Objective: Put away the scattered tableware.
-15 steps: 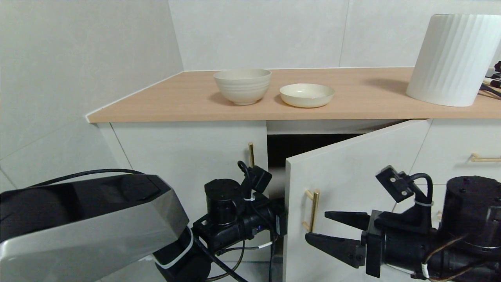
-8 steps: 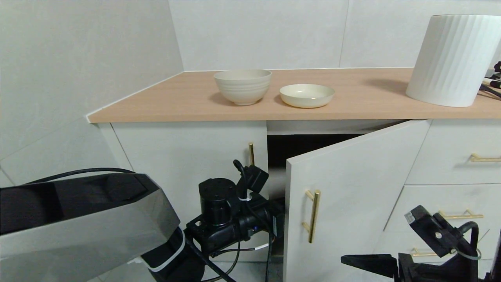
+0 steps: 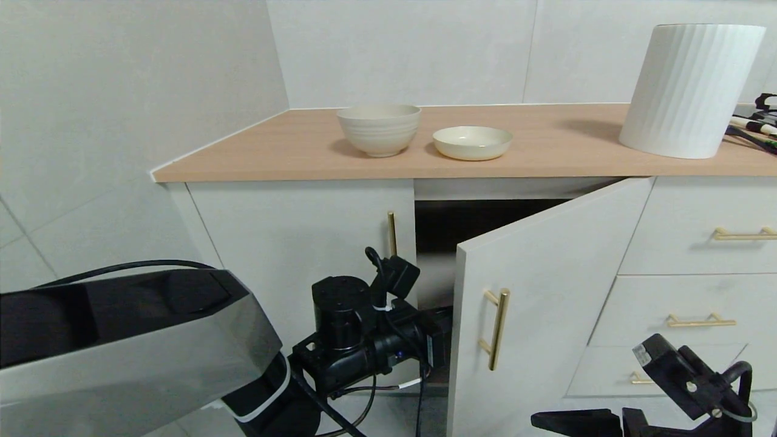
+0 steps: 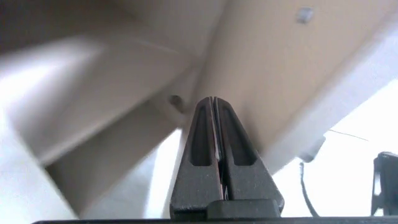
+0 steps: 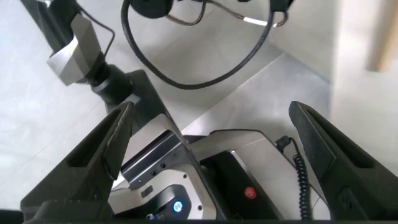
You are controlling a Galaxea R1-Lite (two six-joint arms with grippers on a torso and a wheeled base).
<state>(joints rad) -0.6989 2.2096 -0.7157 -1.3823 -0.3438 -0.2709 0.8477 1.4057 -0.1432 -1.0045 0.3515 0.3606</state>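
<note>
Fingers [image 5: 93, 168] of the right gripper [image 5: 211, 112] are hanging released, spread wide above the floor, low beside the cabinet door [image 3: 546, 291]. The left gripper [image 4: 212, 106] is sitting clenched, finger against finger, at the gap by that door's free edge. Behind them the door is standing ajar, its brass handle [image 3: 496, 329] facing outward, with drawers [image 3: 698, 230] to its right. Up on the countertop [image 3: 255, 158] the bowl [image 3: 379, 128] and the shallow dish [image 3: 472, 142] are resting side by side without touching, the bowl on the left. A ribbed white container [image 3: 692, 91] is standing well to their right.
</note>
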